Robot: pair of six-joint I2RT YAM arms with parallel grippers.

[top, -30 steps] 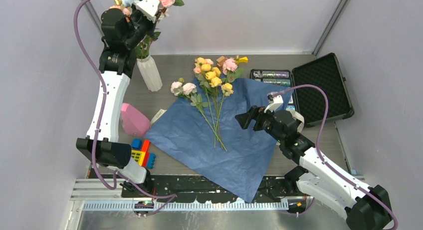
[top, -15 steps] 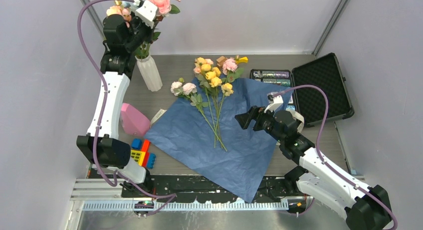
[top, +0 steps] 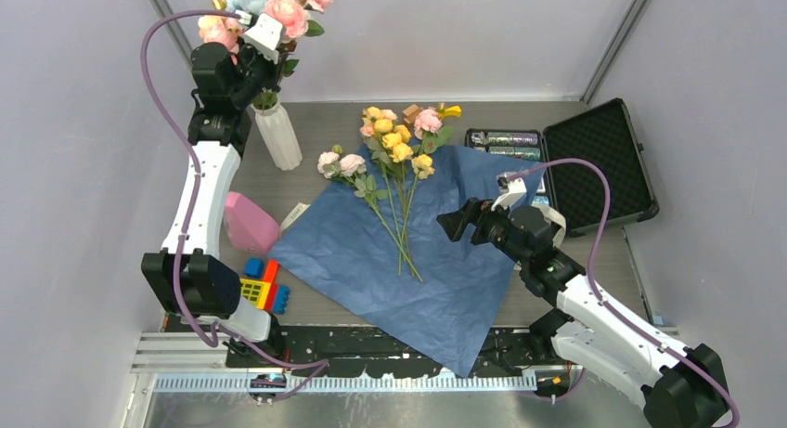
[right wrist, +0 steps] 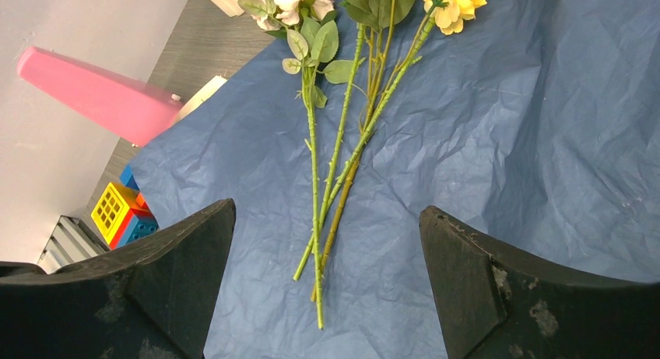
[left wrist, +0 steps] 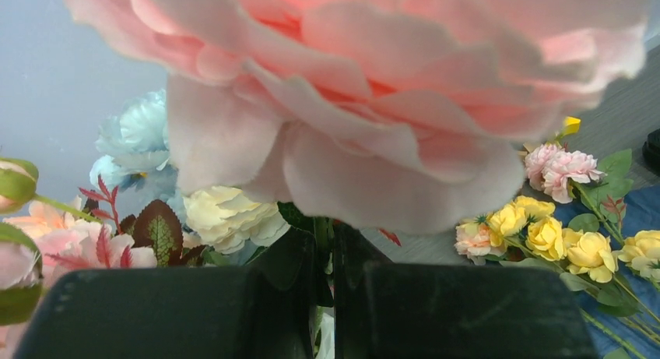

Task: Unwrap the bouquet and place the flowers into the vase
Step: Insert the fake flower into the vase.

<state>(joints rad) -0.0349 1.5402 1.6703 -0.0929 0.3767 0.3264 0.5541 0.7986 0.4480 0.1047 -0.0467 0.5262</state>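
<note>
The left arm [top: 199,196] stands tall along the left side of the overhead view, bent at the elbow and reaching to the upper left corner. There the left fingers [left wrist: 156,312] are pressed together on the green stem of a big pink bloom, held above the mouth of the white ribbed vase [top: 280,136], whose stem still reaches down into it. The right arm [top: 594,312] stretches from the lower right towards the middle, low over the blue paper [top: 445,289], and the right fingers [right wrist: 156,297] are spread wide apart with nothing between them, pointing at the stem ends. The flowers [top: 394,154] lie flat on the unfolded paper in the centre of the surface [top: 325,122], heads towards the top of the frame, well apart from the vase. Compared with the earlier frames, the left wrist and its bloom have come a little lower, while the right arm and the loose flowers have not moved.
</note>
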